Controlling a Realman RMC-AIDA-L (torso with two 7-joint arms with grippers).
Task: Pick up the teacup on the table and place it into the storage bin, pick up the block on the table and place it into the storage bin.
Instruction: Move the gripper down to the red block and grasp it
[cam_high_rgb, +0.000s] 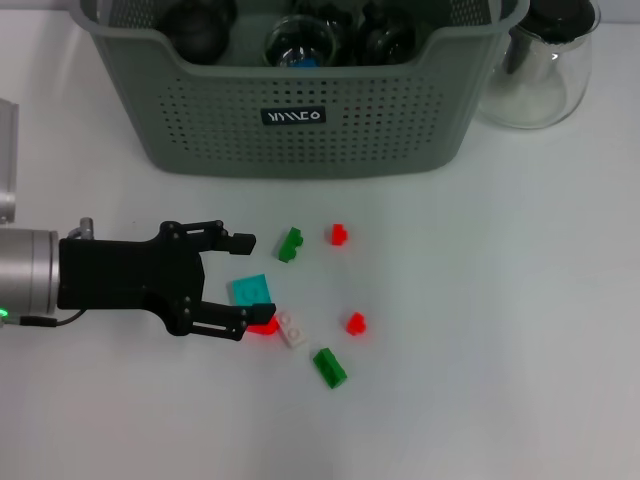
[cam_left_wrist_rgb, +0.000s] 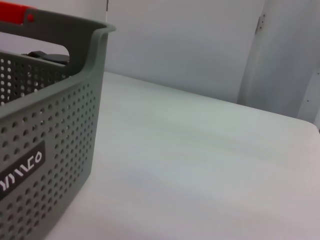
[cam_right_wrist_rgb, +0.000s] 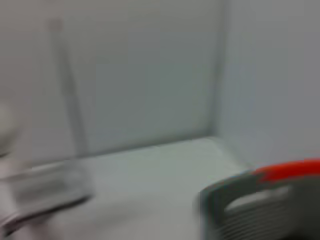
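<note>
A plain white tabletop (cam_high_rgb: 520, 330) carries the work, with pale walls behind. Nearest the front edge lies a dark green rectangular plastic block (cam_high_rgb: 329, 367), then a white studded block (cam_high_rgb: 291, 328) touching a red block (cam_high_rgb: 265, 325), with a second small red block (cam_high_rgb: 356, 323) just beside them.

The left gripper (cam_high_rgb: 240, 284) reaches in low from the left edge, its black fingers spread wide and holding nothing; a flat turquoise square block (cam_high_rgb: 251, 290) sits between the fingertips. Farther back lie a small green block (cam_high_rgb: 290, 244) and a third red block (cam_high_rgb: 339, 234).

At the far edge stands the large grey-green perforated plastic storage bin (cam_high_rgb: 300, 130), already holding dark round items and a clear glass vessel (cam_high_rgb: 298, 42), possibly the teacup. A clear glass carafe (cam_high_rgb: 535, 70) stands at the far right corner, just beside the bin. The right gripper is not in the head view.

Judgement: the block step is in hand. The next move calls for reaching in with the right gripper to the small blocks by the far red one, then lifting over the bin wall.
</note>
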